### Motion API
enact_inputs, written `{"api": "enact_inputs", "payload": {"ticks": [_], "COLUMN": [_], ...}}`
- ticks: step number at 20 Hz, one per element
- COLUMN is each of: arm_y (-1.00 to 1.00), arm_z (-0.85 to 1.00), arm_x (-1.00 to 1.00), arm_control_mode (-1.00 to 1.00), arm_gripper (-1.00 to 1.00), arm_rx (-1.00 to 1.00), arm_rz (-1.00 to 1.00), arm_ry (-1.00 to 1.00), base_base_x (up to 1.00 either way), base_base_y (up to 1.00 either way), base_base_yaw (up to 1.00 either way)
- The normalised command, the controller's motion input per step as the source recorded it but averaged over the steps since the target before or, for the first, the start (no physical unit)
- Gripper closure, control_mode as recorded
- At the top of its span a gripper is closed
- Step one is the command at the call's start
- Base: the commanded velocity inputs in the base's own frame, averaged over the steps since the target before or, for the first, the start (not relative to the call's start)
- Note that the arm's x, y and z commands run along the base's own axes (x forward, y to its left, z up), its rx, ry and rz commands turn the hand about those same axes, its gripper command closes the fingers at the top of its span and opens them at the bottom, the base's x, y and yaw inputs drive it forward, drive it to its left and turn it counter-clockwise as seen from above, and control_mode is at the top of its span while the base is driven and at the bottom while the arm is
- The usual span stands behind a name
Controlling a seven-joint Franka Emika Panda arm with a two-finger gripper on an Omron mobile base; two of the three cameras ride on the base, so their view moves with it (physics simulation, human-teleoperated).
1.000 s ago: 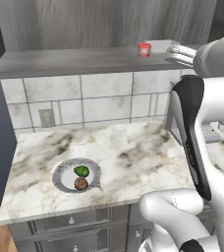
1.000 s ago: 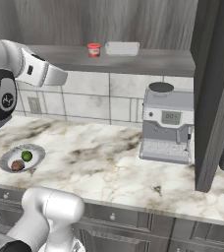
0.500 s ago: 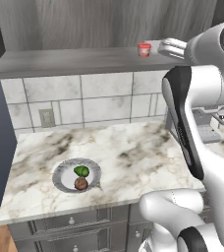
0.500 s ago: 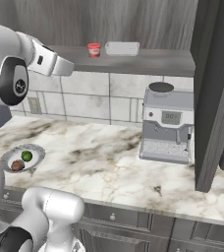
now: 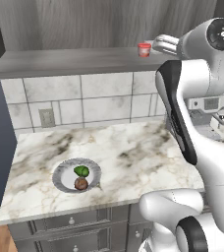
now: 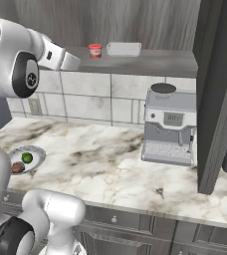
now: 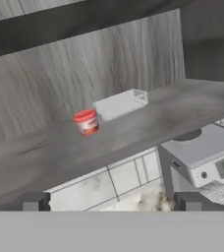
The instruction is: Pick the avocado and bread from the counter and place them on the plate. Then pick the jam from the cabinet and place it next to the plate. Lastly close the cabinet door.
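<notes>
The small squat red jam jar with a pale lid band is standing upright on the grey shelf board of the dark wood-grain cabinet, just beside a white rectangular tray (the two look apart, not touching). The hand is hanging released, its two dark finger tips spread wide with nothing between them, and the jar is sitting ahead of it and above the tips in the hand view, well apart from them. In the left base view the white arm is reaching up toward the shelf near the jar.

Below, the round shallow plate with a speckled grey rim is resting on the white marble surface with grey-brown veins. The small green rounded avocado and the round brown bread lump are lying on the plate, side by side. A boxy silver coffee machine is standing on the surface to the right, beside the tall dark grey wood-grain cabinet door, which is standing open.
</notes>
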Motion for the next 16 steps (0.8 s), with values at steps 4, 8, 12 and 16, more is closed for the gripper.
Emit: {"api": "enact_inputs", "payload": {"ticks": [4, 8, 12, 16], "arm_y": [0.00, 0.00, 0.00, 0.00], "arm_z": [0.00, 0.00, 0.00, 0.00], "arm_x": [0.30, 0.25, 0.31, 0.30], "arm_control_mode": [-1.00, -1.00, -1.00, -1.00], "arm_gripper": [-1.00, -1.00, -1.00, -1.00], "arm_rx": [0.00, 0.00, 0.00, 0.00], "arm_rz": [0.00, 0.00, 0.00, 0.01], "arm_ry": [0.00, 0.03, 0.05, 0.07], "base_base_x": [0.00, 0.00, 0.00, 0.00], "base_base_y": [0.00, 0.00, 0.00, 0.00], "base_base_yaw": [0.00, 0.00, 0.00, 0.00]}}
